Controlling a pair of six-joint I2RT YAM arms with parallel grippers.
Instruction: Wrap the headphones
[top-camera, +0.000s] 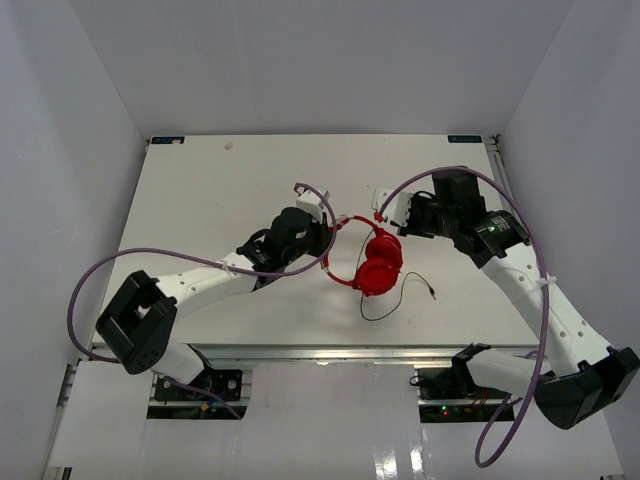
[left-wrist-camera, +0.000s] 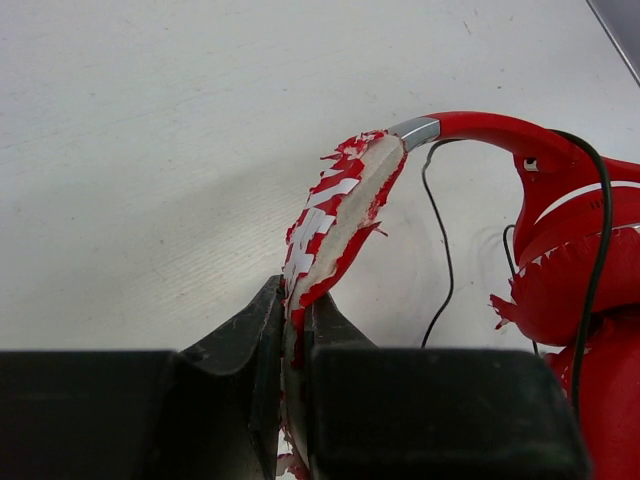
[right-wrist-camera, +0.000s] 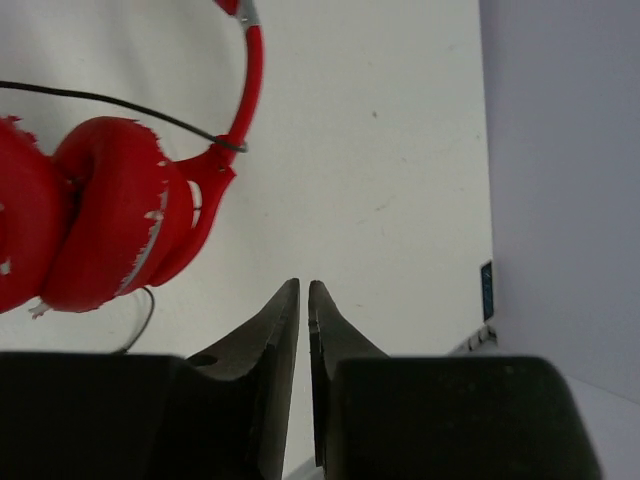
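Red headphones (top-camera: 378, 265) are mid-frame in the top view, on the white table (top-camera: 200, 190), with the thin dark cable (top-camera: 405, 292) trailing off lower right. Left gripper (left-wrist-camera: 293, 300) is clamped tight on the peeling red-and-white headband (left-wrist-camera: 340, 215). Right gripper (right-wrist-camera: 304, 290) is pinched closed on nothing, just upper right of the cups (right-wrist-camera: 100, 210).

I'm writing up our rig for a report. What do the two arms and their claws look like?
The left arm and right arm have white links with black joints and bases. A purple cable loops along each. The left claw and right claw are black, tapering to wedge tips.
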